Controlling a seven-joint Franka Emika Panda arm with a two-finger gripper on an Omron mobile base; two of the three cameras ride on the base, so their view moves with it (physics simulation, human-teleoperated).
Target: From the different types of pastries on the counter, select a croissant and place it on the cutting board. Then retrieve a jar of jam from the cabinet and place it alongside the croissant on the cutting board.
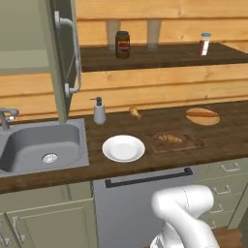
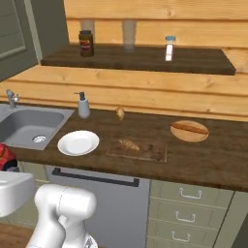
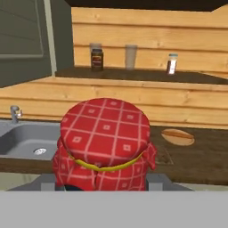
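Note:
In the hand view, a jam jar (image 3: pixel 105 140) with a red checked cloth lid and a yellow band sits between the jaws of my gripper (image 3: pixel 104 186), which is shut on it. The same jar (image 2: pixel 4 152) shows at the left edge of the right base view, held in front of the counter near the sink. A croissant (image 1: pixel 169 139) (image 2: pixel 128 144) lies on the left part of the dark wooden cutting board (image 1: pixel 194 144) (image 2: pixel 152 152). The cabinet door (image 1: pixel 68 53) stands open at the upper left.
A white plate (image 1: pixel 123 147) (image 2: pixel 78 142) lies left of the board, past it the sink (image 1: pixel 41 145). Behind are a soap dispenser (image 1: pixel 99 111), a small pastry (image 1: pixel 134 112) and a baguette on a round board (image 1: pixel 202 116). The shelf holds a dark jar (image 1: pixel 122 44) and a small bottle (image 1: pixel 205 44).

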